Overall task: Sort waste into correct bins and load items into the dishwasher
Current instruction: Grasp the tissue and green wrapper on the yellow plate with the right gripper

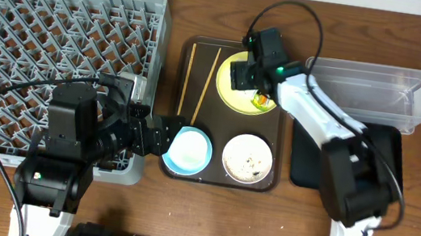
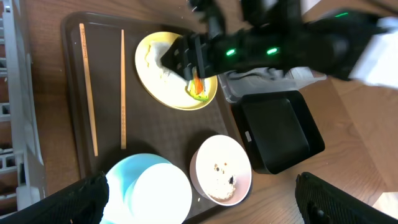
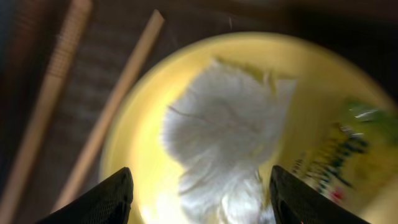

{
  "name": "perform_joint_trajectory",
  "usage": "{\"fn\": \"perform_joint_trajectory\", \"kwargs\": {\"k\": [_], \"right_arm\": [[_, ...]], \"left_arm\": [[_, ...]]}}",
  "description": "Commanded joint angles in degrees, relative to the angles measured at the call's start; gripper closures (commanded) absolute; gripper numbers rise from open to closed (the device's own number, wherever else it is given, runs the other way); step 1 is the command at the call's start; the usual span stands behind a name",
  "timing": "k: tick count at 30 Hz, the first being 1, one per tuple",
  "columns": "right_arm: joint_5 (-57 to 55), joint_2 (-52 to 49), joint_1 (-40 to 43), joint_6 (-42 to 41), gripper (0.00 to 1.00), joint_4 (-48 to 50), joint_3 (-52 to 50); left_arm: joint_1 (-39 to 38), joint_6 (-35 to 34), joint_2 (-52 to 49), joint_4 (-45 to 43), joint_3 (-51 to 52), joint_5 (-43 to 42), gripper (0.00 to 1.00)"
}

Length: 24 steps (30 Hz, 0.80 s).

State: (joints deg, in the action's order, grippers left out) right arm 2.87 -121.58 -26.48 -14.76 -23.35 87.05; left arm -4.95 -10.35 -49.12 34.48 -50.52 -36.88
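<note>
A brown tray (image 1: 187, 168) holds a yellow plate (image 1: 226, 91), two wooden chopsticks (image 1: 186, 78), a light blue cup (image 1: 189, 149) and a white bowl (image 1: 248, 157) with food scraps. On the plate lie a crumpled white napkin (image 3: 227, 134) and a green-orange wrapper (image 1: 261, 101). My right gripper (image 3: 199, 199) is open, low over the plate, its fingers either side of the napkin. My left gripper (image 2: 199, 202) is open, its fingers wide apart above the blue cup's left edge. It holds nothing.
A grey dish rack (image 1: 68, 26) fills the left side. A clear plastic bin (image 1: 373, 90) sits at the back right, and a black bin (image 1: 336, 155) lies right of the tray, partly under my right arm.
</note>
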Motion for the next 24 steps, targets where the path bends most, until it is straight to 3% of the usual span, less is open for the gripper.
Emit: {"fn": "perform_joint_trajectory", "kwargs": {"k": [1,3,7,9,16,24], "right_arm": [[-1.99,-3.17,-0.37,-1.09,0.32,0.92,0.76],[-1.99,-4.07,-0.42,-0.52,0.36,0.79,0.76],[-1.99,-3.08,-0.42,-1.84,0.87,-0.26,0.96],[-1.44,-1.20,0.00,-4.11,0.99,-0.72,1.36],[-0.46,11.87,4.59,-6.67,0.99,-3.48,1.44],[-1.44,21.14,13.53,-7.50,0.99,-15.78,1.44]], "left_arm": [[-0.11,0.15,0.09,-0.02,-1.14,0.46,0.04],[-0.11,0.17,0.09,-0.02,-1.14,0.46,0.04],[-0.11,0.15,0.09,-0.02,-1.14,0.46,0.04],[-0.11,0.15,0.09,-0.02,-1.14,0.48,0.04],[-0.11,0.15,0.09,-0.02,-1.14,0.48,0.04],[-0.11,0.15,0.09,-0.02,-1.14,0.46,0.04]]}}
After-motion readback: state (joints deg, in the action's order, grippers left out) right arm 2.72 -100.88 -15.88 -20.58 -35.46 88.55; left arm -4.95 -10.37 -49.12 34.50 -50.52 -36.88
